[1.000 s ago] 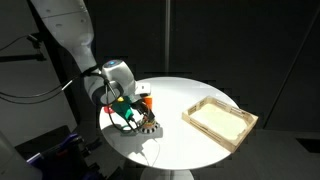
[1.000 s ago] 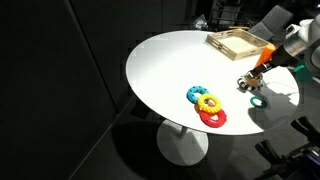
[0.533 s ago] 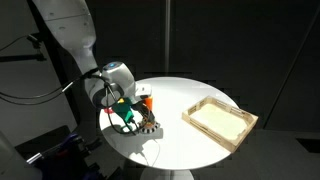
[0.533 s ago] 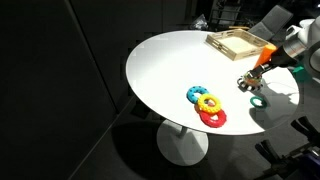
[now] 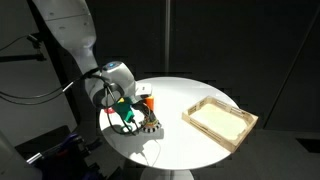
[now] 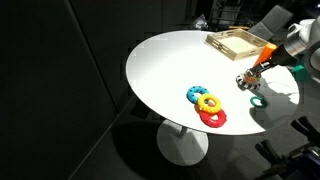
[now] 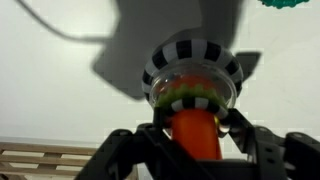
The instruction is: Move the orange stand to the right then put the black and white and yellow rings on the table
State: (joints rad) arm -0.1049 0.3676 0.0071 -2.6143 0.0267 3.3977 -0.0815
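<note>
Nothing visibly shifts in both exterior views since a second ago: the arm stays bent low over the near edge of the table (image 6: 170, 70), and the gripper (image 6: 258, 68) stays down on the orange stand (image 6: 262, 60). The wrist view shows the orange stand (image 7: 195, 135) upright, directly between the two dark fingers (image 7: 238, 135). They lie against or just beside its sides, but I cannot tell whether they clamp it. The black and white ring (image 7: 192, 55) circles the stand below the fingers, and the colours beneath it are blurred. A dark green ring (image 6: 258, 100) lies nearby. A cluster of rings (image 6: 208, 105) lies well apart, and the wooden tray (image 6: 235, 42) sits beyond.
</note>
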